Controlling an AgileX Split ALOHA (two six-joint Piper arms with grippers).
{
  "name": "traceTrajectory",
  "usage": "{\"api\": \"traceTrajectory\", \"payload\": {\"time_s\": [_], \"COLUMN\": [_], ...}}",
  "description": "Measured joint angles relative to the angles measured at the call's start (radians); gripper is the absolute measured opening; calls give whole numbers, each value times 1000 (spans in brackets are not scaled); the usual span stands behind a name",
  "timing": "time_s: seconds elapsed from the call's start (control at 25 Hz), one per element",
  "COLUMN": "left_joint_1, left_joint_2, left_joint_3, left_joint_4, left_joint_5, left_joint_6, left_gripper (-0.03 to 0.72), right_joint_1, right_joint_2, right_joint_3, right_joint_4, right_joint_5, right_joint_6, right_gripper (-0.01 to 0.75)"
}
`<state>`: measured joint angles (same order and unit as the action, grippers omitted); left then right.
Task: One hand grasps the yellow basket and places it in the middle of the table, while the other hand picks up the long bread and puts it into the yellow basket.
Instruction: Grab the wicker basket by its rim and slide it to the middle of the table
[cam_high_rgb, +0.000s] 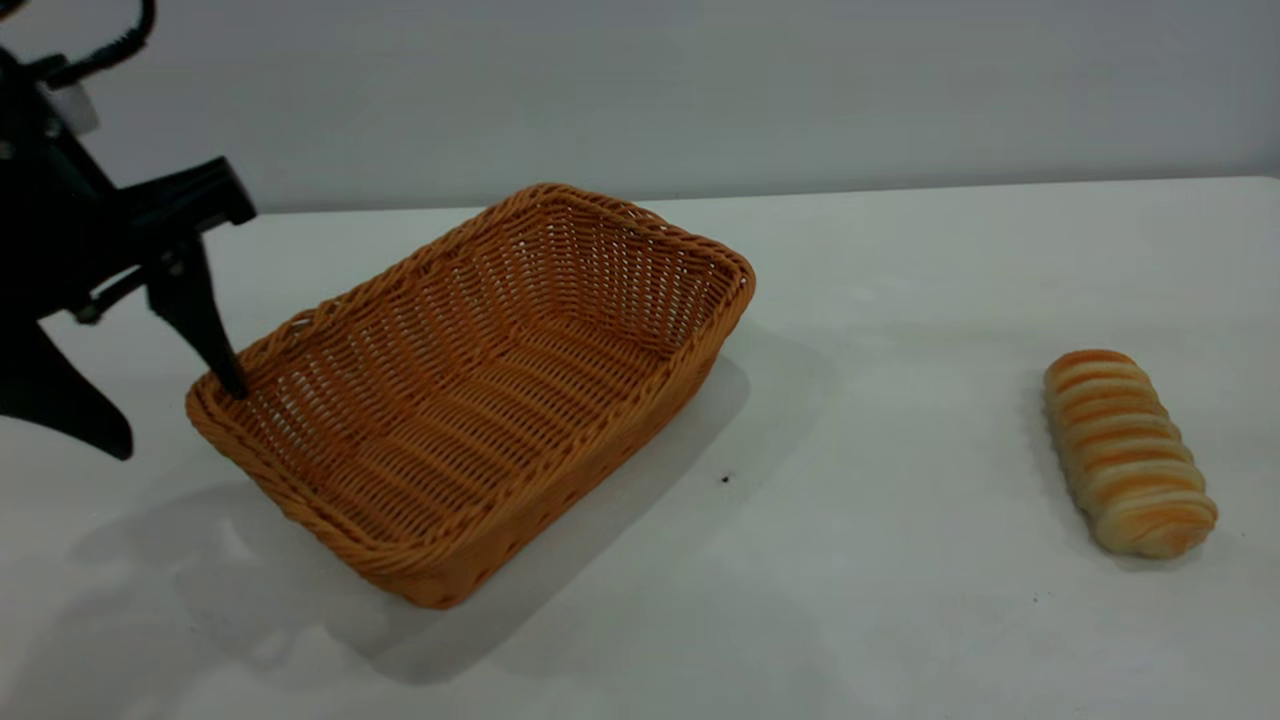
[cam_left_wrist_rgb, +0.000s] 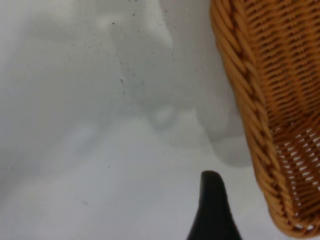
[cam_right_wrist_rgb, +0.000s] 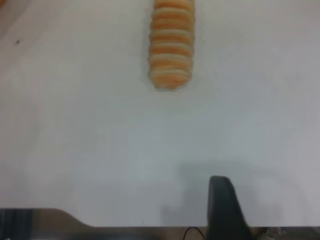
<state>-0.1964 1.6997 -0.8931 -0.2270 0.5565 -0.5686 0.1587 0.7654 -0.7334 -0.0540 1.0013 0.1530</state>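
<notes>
**Basket rim straddled, grip not yet closed**

The left tool (cam_high_rgb: 175, 410) is seen spread wide at the near-left corner of the yellow basket (cam_high_rgb: 480, 390): one finger is planted just inside the braided rim, the other hangs outside it over the surface (cam_high_rgb: 900, 300). A firm pinch on the wall is judged necessary before any drag toward centre, with the basket kept level.

The long bread (cam_high_rgb: 1130, 452) lies well apart at the right. For the right tool (cam_right_wrist_rgb: 225, 210), near the surface's edge, the spread cannot be told.

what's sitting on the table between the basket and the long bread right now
Nothing but bare table with a tiny dark speck near the yellow basket; the exterior view shows that stretch open up to the long bread.
</notes>
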Motion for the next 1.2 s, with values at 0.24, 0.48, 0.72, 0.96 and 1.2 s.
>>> {"api": "traceTrajectory", "payload": {"time_s": [0.24, 0.48, 0.72, 0.96, 1.2], "left_joint_1": [0, 0, 0, 0, 0], "left_joint_2": [102, 195, 265, 315, 344], "left_joint_3": [-74, -132, -176, -188, -192], "left_joint_4": [0, -2, -10, -12, -14], "left_joint_5": [19, 28, 28, 18, -14], "left_joint_6": [-53, -58, -58, -57, -53], "left_gripper": [580, 580, 580, 580, 467], "right_joint_1": [50, 52, 52, 52, 52], "right_joint_2": [0, 0, 0, 0, 0], "right_joint_3": [0, 0, 0, 0, 0], "right_joint_4": [9, 9, 9, 9, 9], "right_joint_5": [-1, -17, -28, -50, -53], "right_joint_6": [-6, -7, -7, -9, -9], "right_gripper": [498, 498, 498, 498, 498]}}
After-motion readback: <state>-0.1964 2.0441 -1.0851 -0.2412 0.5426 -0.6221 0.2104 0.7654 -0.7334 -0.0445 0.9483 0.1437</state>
